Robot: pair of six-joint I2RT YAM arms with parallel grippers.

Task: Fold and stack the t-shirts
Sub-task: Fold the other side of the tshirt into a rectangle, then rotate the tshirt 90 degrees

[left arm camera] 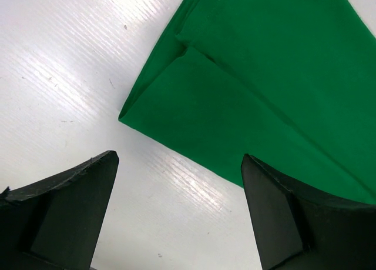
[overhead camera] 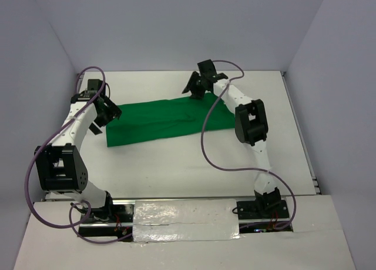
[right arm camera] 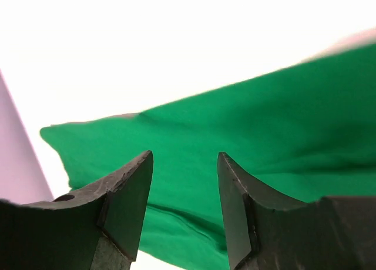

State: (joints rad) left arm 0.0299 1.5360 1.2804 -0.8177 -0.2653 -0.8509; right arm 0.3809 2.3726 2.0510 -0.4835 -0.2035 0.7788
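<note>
The bright green t-shirt (overhead camera: 167,120) lies folded into a long band across the middle of the white table. My left gripper (overhead camera: 110,115) hovers at its left end, jaws open and empty. In the left wrist view the left gripper (left arm camera: 179,159) is over bare table, with a folded corner of the t-shirt (left arm camera: 258,76) just ahead. My right gripper (overhead camera: 195,87) is at the shirt's far edge, right of middle. In the right wrist view the right gripper (right arm camera: 185,156) is open and empty just above the t-shirt (right arm camera: 235,135).
Pale walls close in the table (overhead camera: 176,170) at the back and both sides. A silver taped strip (overhead camera: 185,221) runs along the near edge between the arm bases. Purple cables (overhead camera: 205,140) loop off both arms.
</note>
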